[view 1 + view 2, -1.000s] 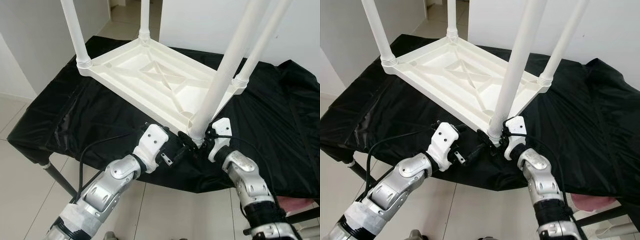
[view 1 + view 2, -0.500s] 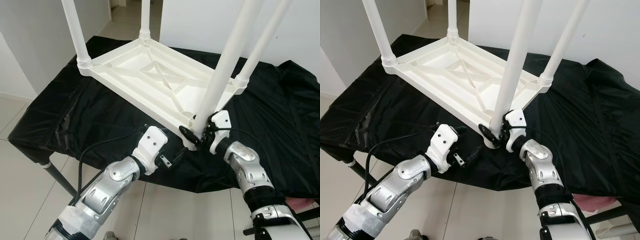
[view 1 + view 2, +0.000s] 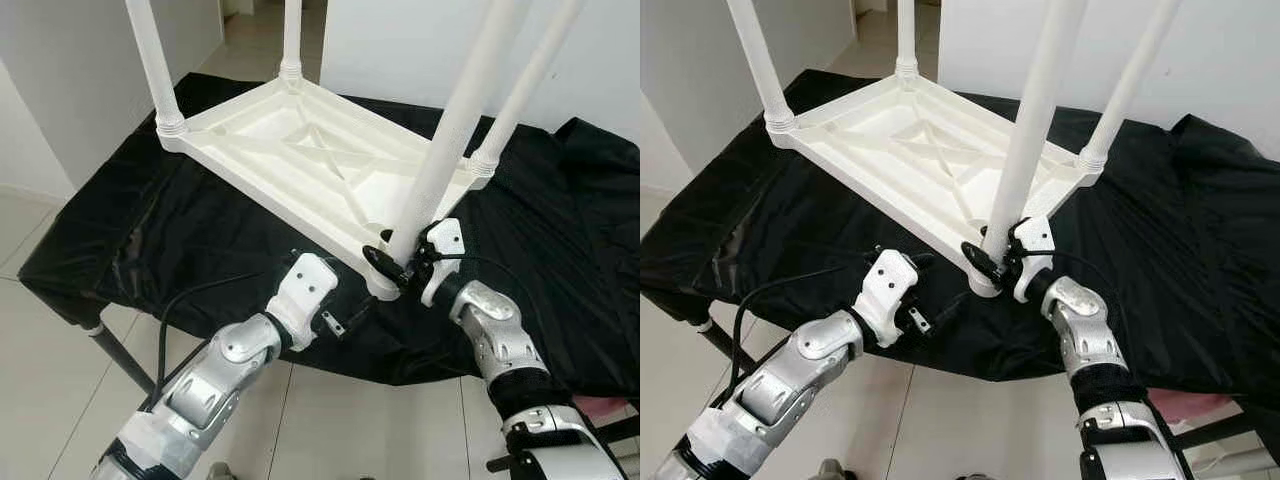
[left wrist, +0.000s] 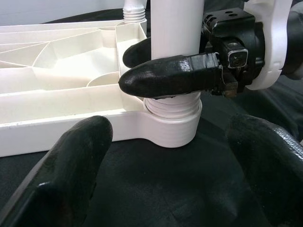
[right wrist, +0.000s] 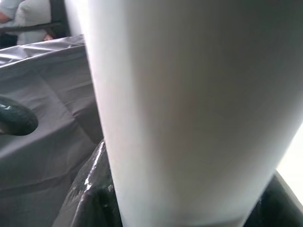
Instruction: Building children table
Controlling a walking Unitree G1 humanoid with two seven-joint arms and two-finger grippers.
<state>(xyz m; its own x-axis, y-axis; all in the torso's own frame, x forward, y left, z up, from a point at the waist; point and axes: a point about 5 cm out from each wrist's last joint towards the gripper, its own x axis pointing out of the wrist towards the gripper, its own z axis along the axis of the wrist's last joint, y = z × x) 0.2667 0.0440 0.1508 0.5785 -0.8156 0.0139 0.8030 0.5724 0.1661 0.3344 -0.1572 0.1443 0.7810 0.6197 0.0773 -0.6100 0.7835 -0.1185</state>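
Right hand (image 4: 163, 71) round table leg (image 4: 175, 33); left hand (image 3: 345, 318) open.

1. The two eye views look forward and down from the robot's head onto the near edge of the bench (image 3: 560, 250), draped in black cloth; they share the upturned white table top (image 3: 310, 160), its near corner and both arms.
2. The left wrist view looks level along the left gripper (image 4: 175, 179) from just off the near edge, close to the near-corner leg (image 4: 176, 28) and the right gripper (image 4: 156, 66) around it.
3. The right wrist view sits almost against that same leg (image 5: 189, 113), with cloth beyond.
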